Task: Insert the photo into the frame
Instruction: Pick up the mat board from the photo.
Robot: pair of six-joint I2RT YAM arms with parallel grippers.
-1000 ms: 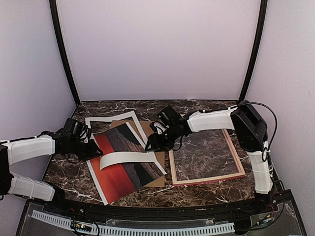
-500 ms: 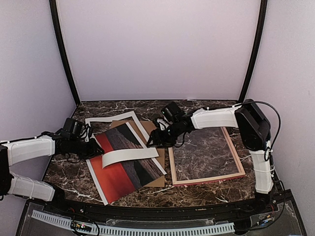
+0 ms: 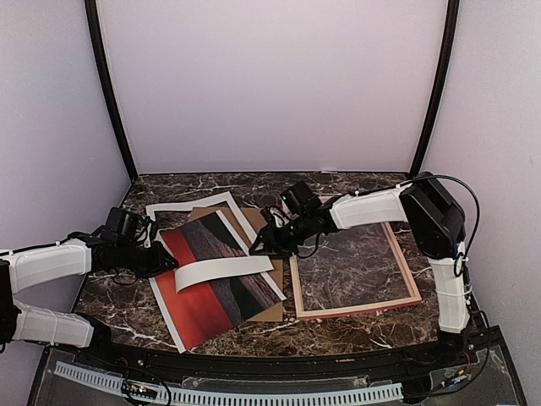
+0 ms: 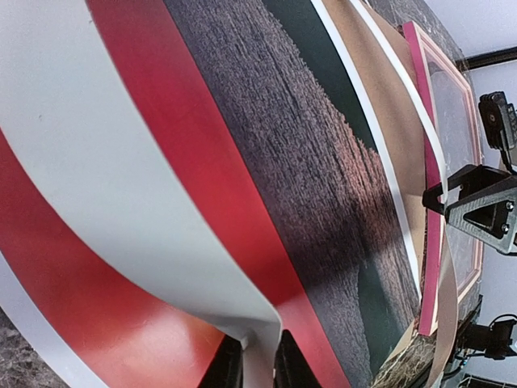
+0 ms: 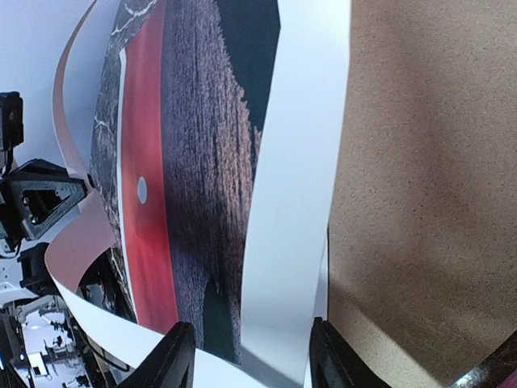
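Photo (image 3: 215, 283) looks thin, light and floppy. It lies flat, would crease if yanked, and the glossy face is prob. slippery. Best held by the white border, both ends. Red sunset, dark water, white rim. It lies centre-left on the brown board (image 3: 272, 313), frame (image 3: 355, 309) to its right. Left pincer (image 3: 166, 260) pinches the white mat. Right pincer (image 3: 258, 247) sits approx. half-wide, unclamped, over the upper-right border.

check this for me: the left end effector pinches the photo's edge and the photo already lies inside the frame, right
Not quite: the left end effector pinches the white mat, not the photo's edge, and the photo lies on the brown backing board left of the frame, not inside it. The top external view shows this.
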